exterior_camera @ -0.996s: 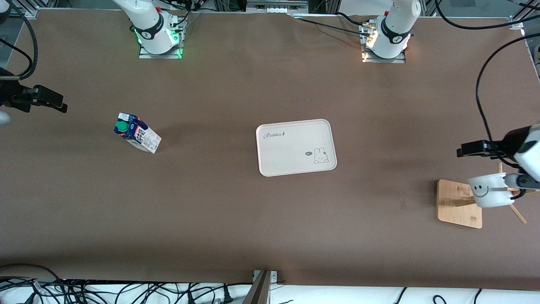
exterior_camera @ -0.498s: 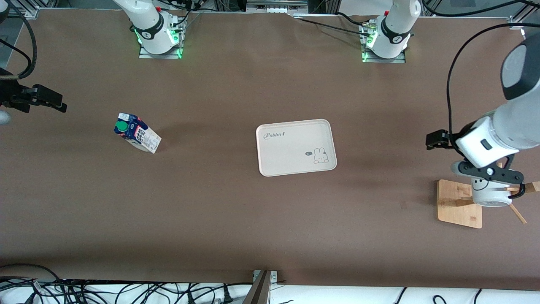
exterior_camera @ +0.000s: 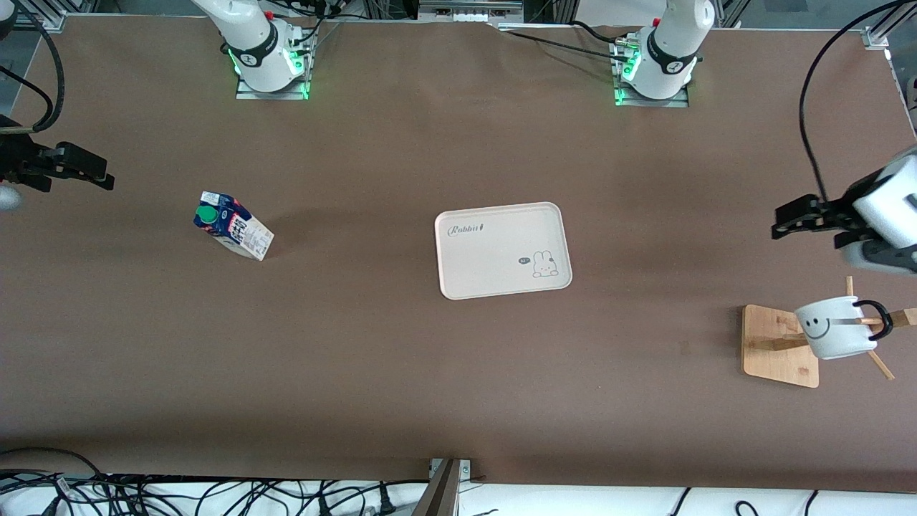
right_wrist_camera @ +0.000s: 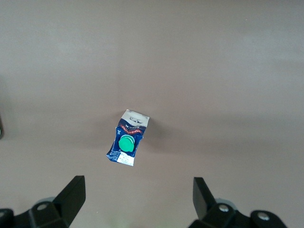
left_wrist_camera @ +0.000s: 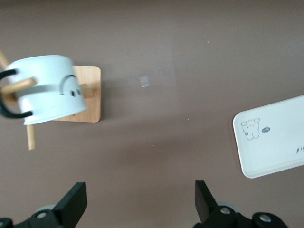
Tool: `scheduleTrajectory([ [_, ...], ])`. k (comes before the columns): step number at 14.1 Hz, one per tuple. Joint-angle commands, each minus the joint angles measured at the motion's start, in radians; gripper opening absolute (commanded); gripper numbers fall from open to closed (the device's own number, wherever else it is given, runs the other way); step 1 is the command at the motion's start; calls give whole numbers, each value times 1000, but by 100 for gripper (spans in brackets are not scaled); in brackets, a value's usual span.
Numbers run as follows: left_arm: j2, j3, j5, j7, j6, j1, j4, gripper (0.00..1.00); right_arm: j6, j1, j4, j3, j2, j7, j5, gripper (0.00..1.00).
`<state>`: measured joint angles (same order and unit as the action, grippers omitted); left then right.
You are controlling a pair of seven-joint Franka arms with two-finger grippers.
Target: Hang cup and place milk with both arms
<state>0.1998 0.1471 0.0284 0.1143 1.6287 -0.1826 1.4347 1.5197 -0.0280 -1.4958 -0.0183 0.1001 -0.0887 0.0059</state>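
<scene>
The cup (exterior_camera: 834,327), white with a smiley face, hangs by its black handle on a peg of the wooden rack (exterior_camera: 777,344) at the left arm's end of the table. It also shows in the left wrist view (left_wrist_camera: 47,88). My left gripper (exterior_camera: 880,259) is open and empty in the air, apart from the cup, fingers spread wide (left_wrist_camera: 141,204). The milk (exterior_camera: 233,229) stands on the table toward the right arm's end, green cap up. My right gripper (right_wrist_camera: 137,202) is open and empty high above the table, with the milk (right_wrist_camera: 127,142) below it.
A pale tray (exterior_camera: 501,247) with a rabbit drawing lies in the middle of the table, and its corner shows in the left wrist view (left_wrist_camera: 273,137). Cables hang along the table's near edge. The right arm's hand (exterior_camera: 43,168) sits at the table's end.
My left gripper has let go of the cup, which now hangs on the rack peg, and has lifted away from it. The right arm has not moved.
</scene>
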Motion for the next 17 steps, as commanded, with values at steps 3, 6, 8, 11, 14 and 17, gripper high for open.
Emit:
scheduleTrajectory([
  [3,-151,-44,-30,-27,125,46,196,100,-15,-16,12,14,-2,-13,13,100],
  [6,-192,-47,-35,-76,137,51,251,100,-15,-18,14,12,-2,-16,13,100],
  [8,-194,-57,-36,-53,137,51,254,100,-13,-18,12,12,-2,-19,13,100],
  [11,-191,-55,-38,31,138,52,265,100,-13,-20,14,12,-2,-22,13,100],
  [14,-191,-55,-38,39,131,46,266,100,-13,-20,12,12,-2,-22,13,100],
  [17,-191,-55,-38,47,131,45,260,100,-13,-21,14,9,-2,-23,13,100],
])
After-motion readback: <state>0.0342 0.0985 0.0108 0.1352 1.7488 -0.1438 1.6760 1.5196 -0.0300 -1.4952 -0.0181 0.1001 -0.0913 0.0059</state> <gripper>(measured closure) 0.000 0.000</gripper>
